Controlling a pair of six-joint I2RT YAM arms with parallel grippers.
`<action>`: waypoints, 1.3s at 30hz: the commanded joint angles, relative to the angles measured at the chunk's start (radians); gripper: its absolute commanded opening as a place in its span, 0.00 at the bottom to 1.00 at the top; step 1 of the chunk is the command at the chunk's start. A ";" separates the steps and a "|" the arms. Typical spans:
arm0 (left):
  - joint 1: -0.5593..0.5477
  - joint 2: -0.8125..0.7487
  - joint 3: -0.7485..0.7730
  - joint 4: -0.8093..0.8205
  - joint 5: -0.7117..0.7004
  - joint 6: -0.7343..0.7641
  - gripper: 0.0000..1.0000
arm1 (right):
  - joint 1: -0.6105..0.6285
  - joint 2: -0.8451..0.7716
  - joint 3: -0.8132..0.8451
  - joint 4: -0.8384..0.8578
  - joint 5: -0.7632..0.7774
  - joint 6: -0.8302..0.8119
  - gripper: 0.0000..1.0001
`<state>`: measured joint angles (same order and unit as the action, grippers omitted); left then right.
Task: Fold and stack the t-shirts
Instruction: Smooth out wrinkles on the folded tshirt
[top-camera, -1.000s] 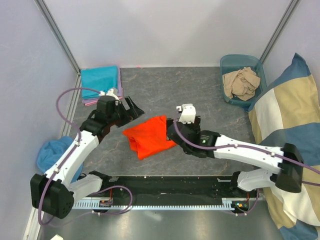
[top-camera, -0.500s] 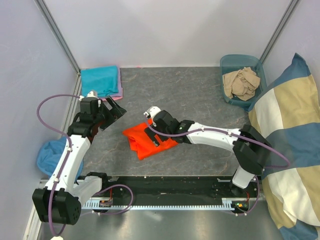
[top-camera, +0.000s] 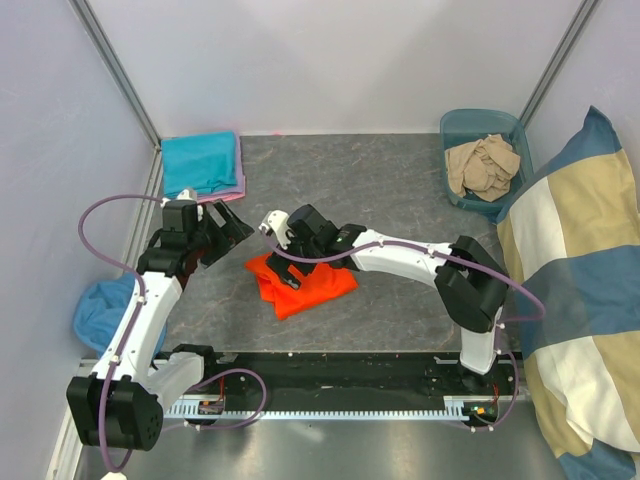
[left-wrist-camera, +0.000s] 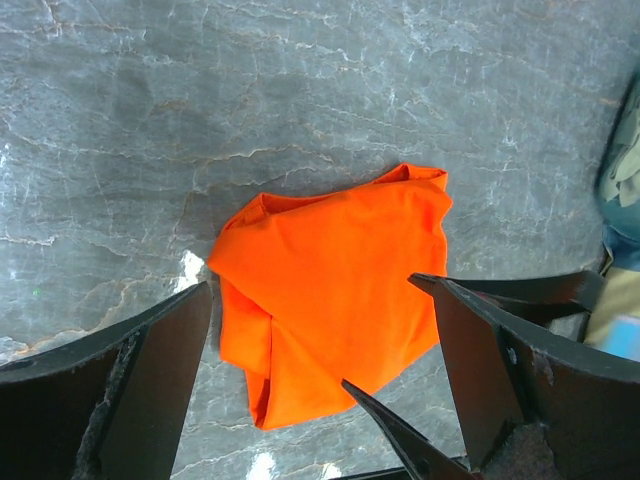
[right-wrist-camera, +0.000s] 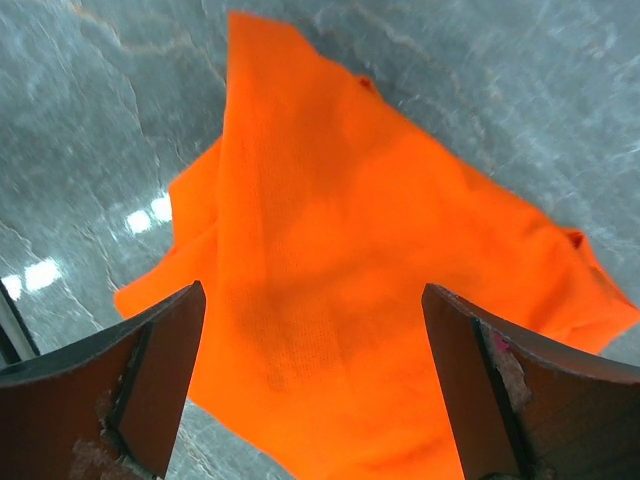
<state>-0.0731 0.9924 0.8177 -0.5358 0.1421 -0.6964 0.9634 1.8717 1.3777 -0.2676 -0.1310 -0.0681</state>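
A bright orange t-shirt (top-camera: 308, 288) lies folded in a rough bundle on the grey table. It also shows in the left wrist view (left-wrist-camera: 330, 290) and the right wrist view (right-wrist-camera: 380, 270). My right gripper (top-camera: 288, 262) is open and empty, hovering just above the shirt's left part (right-wrist-camera: 312, 295). My left gripper (top-camera: 228, 230) is open and empty, left of the shirt and aimed at it (left-wrist-camera: 310, 285). A teal t-shirt (top-camera: 202, 162) lies folded on a pink-lilac one (top-camera: 238, 192) at the back left. A beige t-shirt (top-camera: 484, 165) sits crumpled in a bin.
The teal bin (top-camera: 480, 118) stands at the back right. A big blue-and-beige cushion (top-camera: 580, 240) fills the right side. A blue cloth (top-camera: 103, 305) lies bunched by the left wall. Grey walls close in the back and sides.
My right arm has swung left, from the shirt's right side to above its left part. My left gripper has drawn back to the left, away from the shirt.
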 joint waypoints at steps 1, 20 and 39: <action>0.010 -0.021 -0.008 0.016 0.022 0.038 1.00 | -0.005 0.044 0.021 -0.042 -0.039 -0.044 0.98; 0.030 0.009 -0.040 0.039 0.047 0.047 1.00 | -0.008 0.201 -0.065 -0.073 0.125 0.241 0.98; 0.038 0.034 -0.071 0.080 0.082 0.046 1.00 | -0.008 0.023 -0.062 -0.185 0.396 0.439 0.98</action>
<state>-0.0414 1.0203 0.7601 -0.5064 0.1940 -0.6857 0.9611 1.9724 1.3262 -0.3038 0.1570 0.3122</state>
